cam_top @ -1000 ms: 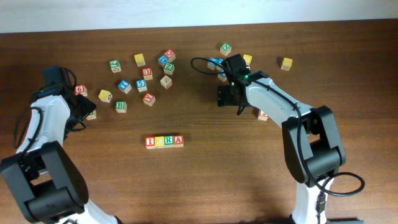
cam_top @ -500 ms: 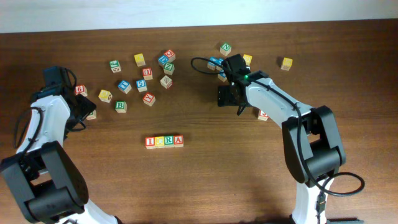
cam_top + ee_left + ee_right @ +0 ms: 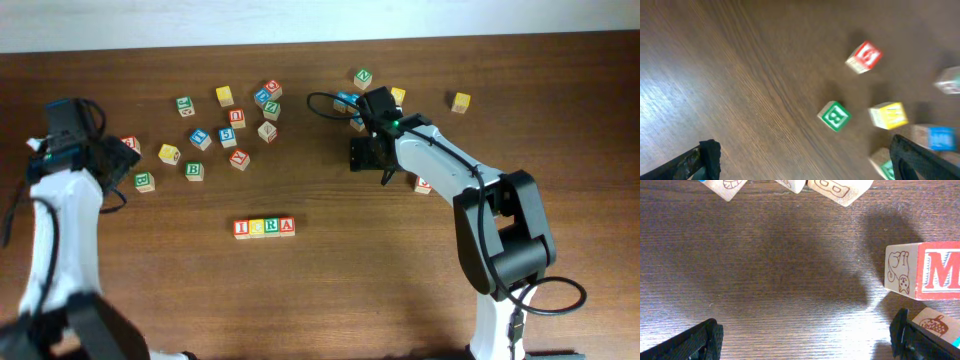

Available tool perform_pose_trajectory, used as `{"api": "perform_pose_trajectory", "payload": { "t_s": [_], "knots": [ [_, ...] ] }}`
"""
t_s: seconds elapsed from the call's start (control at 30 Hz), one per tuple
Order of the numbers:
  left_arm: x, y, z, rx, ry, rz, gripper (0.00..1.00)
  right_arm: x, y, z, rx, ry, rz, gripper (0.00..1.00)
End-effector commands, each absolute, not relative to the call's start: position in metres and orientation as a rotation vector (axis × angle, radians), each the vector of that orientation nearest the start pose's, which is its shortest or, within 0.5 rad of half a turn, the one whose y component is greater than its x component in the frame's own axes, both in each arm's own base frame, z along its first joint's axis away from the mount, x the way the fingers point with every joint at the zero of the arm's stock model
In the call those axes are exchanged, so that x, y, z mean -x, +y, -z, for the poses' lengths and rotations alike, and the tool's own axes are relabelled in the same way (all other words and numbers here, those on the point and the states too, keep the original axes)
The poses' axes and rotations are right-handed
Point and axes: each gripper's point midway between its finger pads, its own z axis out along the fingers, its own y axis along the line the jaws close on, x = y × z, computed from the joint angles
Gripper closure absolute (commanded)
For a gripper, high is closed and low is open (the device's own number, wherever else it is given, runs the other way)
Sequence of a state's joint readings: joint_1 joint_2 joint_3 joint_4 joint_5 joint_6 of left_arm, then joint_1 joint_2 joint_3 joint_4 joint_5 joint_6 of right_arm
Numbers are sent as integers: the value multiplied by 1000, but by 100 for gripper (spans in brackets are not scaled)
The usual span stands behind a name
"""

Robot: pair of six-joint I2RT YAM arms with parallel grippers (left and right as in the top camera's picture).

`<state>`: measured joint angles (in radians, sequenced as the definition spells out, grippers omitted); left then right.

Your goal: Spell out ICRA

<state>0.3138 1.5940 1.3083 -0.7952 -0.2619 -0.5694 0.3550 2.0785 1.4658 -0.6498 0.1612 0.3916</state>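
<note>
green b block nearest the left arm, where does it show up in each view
Overhead: the green B block is at far left, the leftmost green block.
Left wrist: near the middle of the picture.
Right wrist: not in it.
Shared landmark: the red block close by it.

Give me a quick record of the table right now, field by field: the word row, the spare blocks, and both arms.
word row: four blocks touching, reading I C R A
spare blocks: scattered in two groups beyond the row
left jaws: open, empty, green B block nearby
right jaws: open, empty, red M block off to one side
task: word looks spelled out
</note>
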Motion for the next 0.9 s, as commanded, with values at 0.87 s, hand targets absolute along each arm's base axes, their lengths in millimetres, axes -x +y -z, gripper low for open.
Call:
{"api": "perform_pose_trajectory", "payload": {
  "t_s": [0.87],
  "knots": [
    [-244, 128, -127, 1206, 2335, -267, 1, -436, 130, -18, -87, 2795, 81, 2]
  ]
}}
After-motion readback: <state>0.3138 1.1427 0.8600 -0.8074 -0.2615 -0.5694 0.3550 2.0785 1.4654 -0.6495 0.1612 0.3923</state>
